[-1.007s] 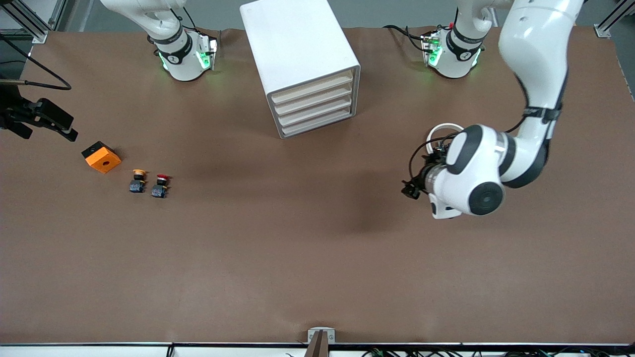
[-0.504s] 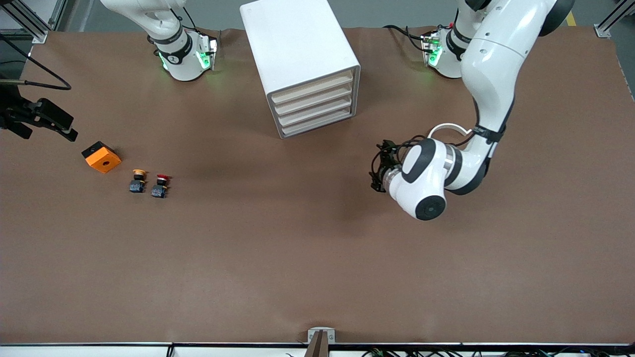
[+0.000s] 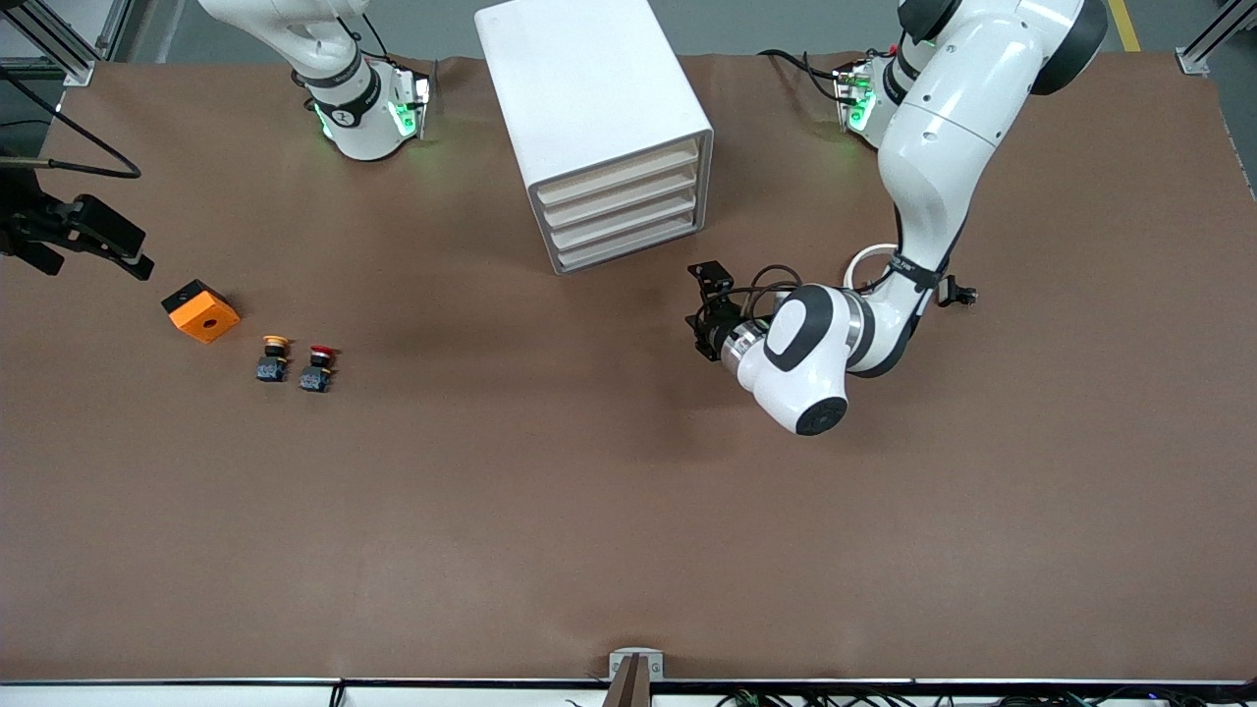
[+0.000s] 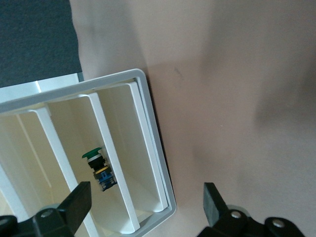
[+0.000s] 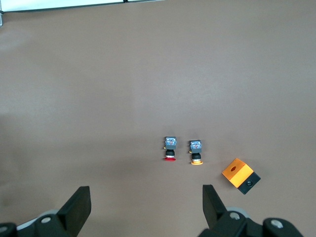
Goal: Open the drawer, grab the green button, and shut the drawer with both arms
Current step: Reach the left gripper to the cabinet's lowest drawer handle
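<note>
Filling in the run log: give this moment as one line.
left gripper: open, in front of drawer unit | right gripper: open, waiting | green button: inside drawer unit, untouched

Left arm (image 3: 923,167): reaches from the upper right of the front view, elbow bent, wrist turned toward frame centre.
Left gripper (image 3: 709,309): right of centre, jaws wide apart, empty.
Right gripper (image 3: 98,241): left edge, jaws spread, empty, waiting.

Orange block (image 3: 200,310), yellow-capped button (image 3: 274,357), red-capped button (image 3: 317,367)
</note>
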{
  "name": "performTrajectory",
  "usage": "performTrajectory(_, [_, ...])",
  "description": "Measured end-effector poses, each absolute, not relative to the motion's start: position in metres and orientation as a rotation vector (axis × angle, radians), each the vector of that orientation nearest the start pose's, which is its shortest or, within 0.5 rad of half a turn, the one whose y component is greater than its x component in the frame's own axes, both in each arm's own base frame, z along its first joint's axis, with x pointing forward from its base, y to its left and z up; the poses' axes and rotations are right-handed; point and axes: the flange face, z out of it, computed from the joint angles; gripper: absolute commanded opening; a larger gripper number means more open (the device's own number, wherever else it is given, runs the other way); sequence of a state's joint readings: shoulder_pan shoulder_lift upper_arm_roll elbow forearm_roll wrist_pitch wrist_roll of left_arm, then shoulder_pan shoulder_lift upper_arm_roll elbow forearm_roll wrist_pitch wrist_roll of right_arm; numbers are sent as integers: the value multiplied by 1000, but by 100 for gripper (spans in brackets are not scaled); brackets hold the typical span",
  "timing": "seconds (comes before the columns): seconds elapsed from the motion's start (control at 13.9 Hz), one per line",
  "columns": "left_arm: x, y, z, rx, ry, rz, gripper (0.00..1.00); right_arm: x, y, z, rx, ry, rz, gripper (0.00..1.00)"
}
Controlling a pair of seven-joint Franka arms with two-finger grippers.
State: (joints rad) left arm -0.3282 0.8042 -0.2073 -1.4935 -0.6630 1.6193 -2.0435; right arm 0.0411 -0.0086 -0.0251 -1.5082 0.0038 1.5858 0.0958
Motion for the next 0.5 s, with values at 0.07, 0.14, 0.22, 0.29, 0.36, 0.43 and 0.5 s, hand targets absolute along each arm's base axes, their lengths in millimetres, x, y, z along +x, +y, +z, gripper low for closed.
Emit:
performTrajectory(0.07, [532,-369,194,1938,2490,-1626,100,554,9,660,-3127,125,-134,100])
performTrajectory(0.14, [528,-371,193,1926,2531,-1646,100,554,10,660,-3127,124,-134,100])
performTrajectory(0.22, [523,-373,192,1923,2564,-1665,100,554,10,660,-3128,122,-134,100])
performTrajectory(0.29, [518,-377,190,1926,2591,-1684,100,554,11,660,-3128,120,-134,100])
performTrajectory(0.36, [514,-379,188,1925,2617,-1698,100,554,12,660,-3128,118,-133,100])
performTrajectory(0.43, [511,-381,184,1913,2634,-1718,100,554,12,660,-3128,116,-133,100])
performTrajectory(0.5, [509,-384,179,1880,2638,-1761,94,554,13,660,-3128,115,-133,100])
